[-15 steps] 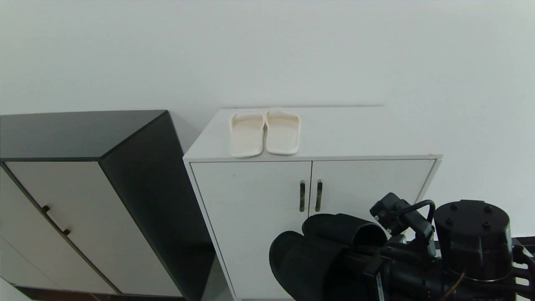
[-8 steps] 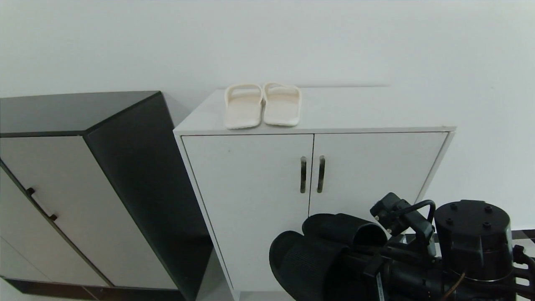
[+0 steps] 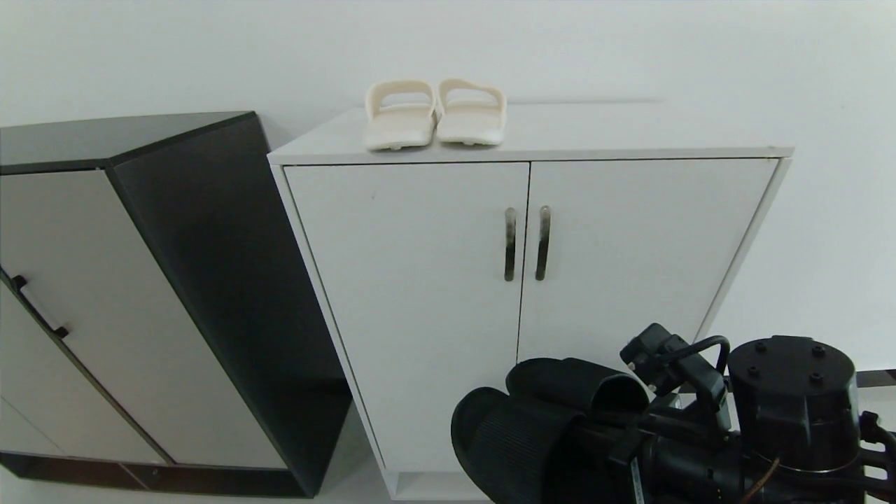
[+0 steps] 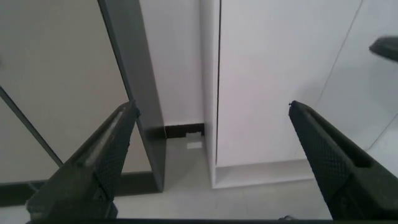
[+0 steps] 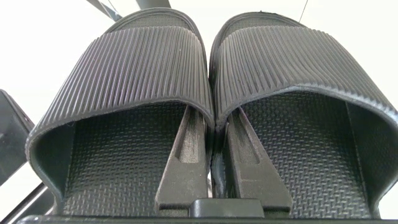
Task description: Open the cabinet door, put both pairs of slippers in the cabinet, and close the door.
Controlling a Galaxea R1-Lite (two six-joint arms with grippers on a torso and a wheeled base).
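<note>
The black slippers (image 3: 539, 413) sit low before the white cabinet (image 3: 413, 315), pinched together by the right gripper's (image 5: 211, 121) fingers (image 5: 183, 155). The cabinet's doors are shut. Cream slippers (image 3: 434, 115) rest on top. A dark cabinet (image 3: 210, 266) stands just left. The left gripper's (image 4: 212, 107) fingers are spread and hold nothing.

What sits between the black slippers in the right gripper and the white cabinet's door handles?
Nothing stands there: in the head view, bare white door front runs from the handles down to the black slippers.
</note>
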